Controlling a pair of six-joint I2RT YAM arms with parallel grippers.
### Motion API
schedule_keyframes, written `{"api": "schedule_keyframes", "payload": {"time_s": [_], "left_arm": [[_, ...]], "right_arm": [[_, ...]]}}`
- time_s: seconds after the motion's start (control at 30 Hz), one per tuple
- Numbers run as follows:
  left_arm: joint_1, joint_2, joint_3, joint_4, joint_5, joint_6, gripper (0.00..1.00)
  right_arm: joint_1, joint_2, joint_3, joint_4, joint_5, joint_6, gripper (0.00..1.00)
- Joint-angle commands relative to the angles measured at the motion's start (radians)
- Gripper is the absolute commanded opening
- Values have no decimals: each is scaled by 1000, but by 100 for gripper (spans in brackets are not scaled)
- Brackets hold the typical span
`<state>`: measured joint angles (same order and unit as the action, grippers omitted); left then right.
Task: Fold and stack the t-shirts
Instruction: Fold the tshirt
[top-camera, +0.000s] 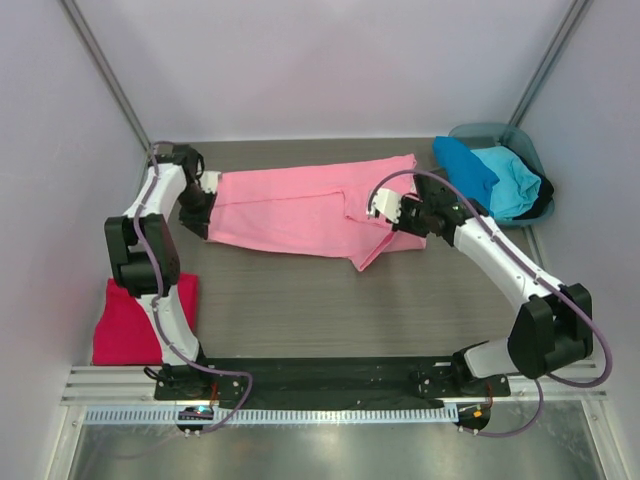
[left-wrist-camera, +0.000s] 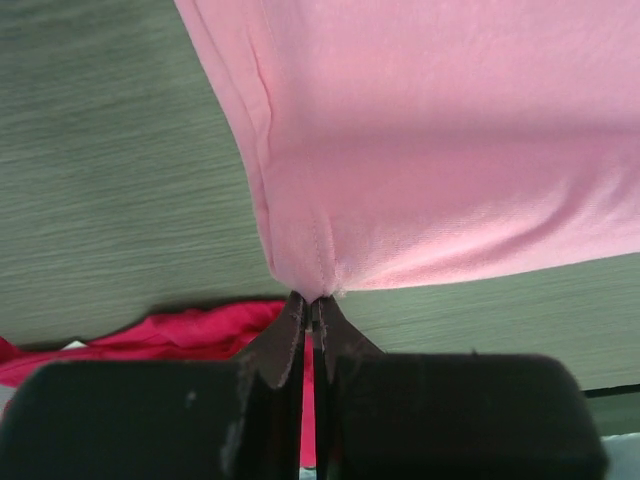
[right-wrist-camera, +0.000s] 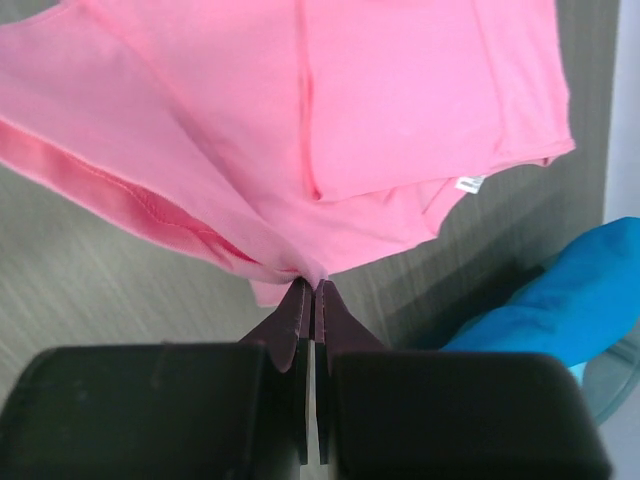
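pink shirt (top-camera: 290, 210) lies spread across the far middle of the table (top-camera: 300, 300), partly folded, with one flap pointing toward the near side. it is thin, limp cloth, light and not slippery. it would likely sag and crease wherever unsupported, so it is best taken at hems or corners, both ends at once. left claw (left-wrist-camera: 310, 305) is pinched tight on a seamed edge at its left end. right claw (right-wrist-camera: 312, 288) is pinched tight on gathered layers near its right end. a small white tag (right-wrist-camera: 468, 184) shows at one edge, its print too small to read. red shirt (top-camera: 125, 320) lies at the near left. blue shirt (top-camera: 465, 165) and turquoise shirt (top-camera: 510, 180) sit in the tub (top-camera: 525, 140).
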<state>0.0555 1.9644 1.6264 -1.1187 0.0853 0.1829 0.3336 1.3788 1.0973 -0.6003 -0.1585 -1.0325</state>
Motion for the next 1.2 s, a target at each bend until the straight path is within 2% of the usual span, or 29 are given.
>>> {"api": "schedule_keyframes", "payload": {"time_s": [0.0, 0.33, 0.47, 0.8, 1.17], "left_arm": [[6, 17, 68, -44, 14, 21, 0], [9, 112, 239, -84, 30, 15, 0], [9, 186, 367, -115, 31, 12, 0], [18, 278, 527, -142, 14, -6, 0], [24, 355, 618, -115, -25, -22, 0]], "right_arm": [[-7, 38, 85, 86, 39, 29, 1], [-48, 163, 217, 257, 105, 77, 1], [-67, 236, 288, 322, 134, 110, 1], [-82, 479, 492, 381, 191, 156, 1], [-87, 689, 702, 389, 226, 183, 1]]}}
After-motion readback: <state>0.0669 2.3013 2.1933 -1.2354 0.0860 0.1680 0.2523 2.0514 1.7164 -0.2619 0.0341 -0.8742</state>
